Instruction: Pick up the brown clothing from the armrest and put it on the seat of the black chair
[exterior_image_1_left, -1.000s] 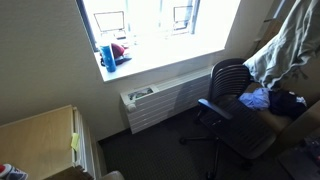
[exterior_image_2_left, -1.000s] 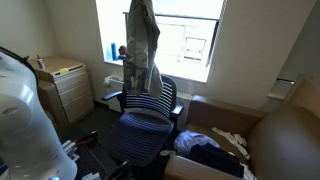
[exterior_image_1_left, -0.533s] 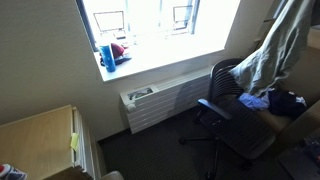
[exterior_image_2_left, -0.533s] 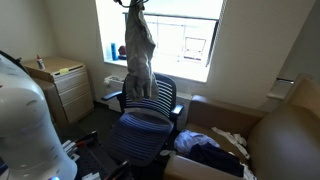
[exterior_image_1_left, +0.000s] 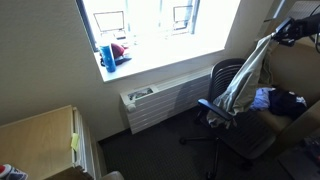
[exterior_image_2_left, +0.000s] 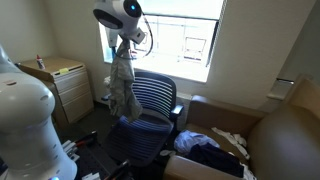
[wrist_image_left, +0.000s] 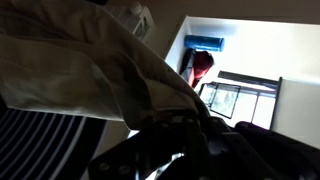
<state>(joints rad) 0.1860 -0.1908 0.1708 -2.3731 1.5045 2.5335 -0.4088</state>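
Observation:
The brown clothing (exterior_image_1_left: 240, 82) hangs from my gripper (exterior_image_1_left: 281, 32) as a long stretched drape, its lower end reaching the black chair (exterior_image_1_left: 235, 125) by the seat and armrest. In an exterior view the clothing (exterior_image_2_left: 123, 82) hangs below the gripper (exterior_image_2_left: 126, 35) at the chair's (exterior_image_2_left: 152, 105) side. In the wrist view the clothing (wrist_image_left: 70, 70) fills the left and runs into the dark jaws (wrist_image_left: 185, 135). The gripper is shut on the clothing.
A radiator (exterior_image_1_left: 165, 100) runs under the window, with a blue cup (exterior_image_1_left: 107, 53) on the sill. A wooden cabinet (exterior_image_1_left: 40, 140) stands nearby. A brown couch (exterior_image_2_left: 285, 140) with dark and blue clothes (exterior_image_2_left: 205, 150) lies beside the chair.
The gripper has swung down and sideways with the clothing. The clothing has dropped from high above the chair to hang by the chair's seat and armrest.

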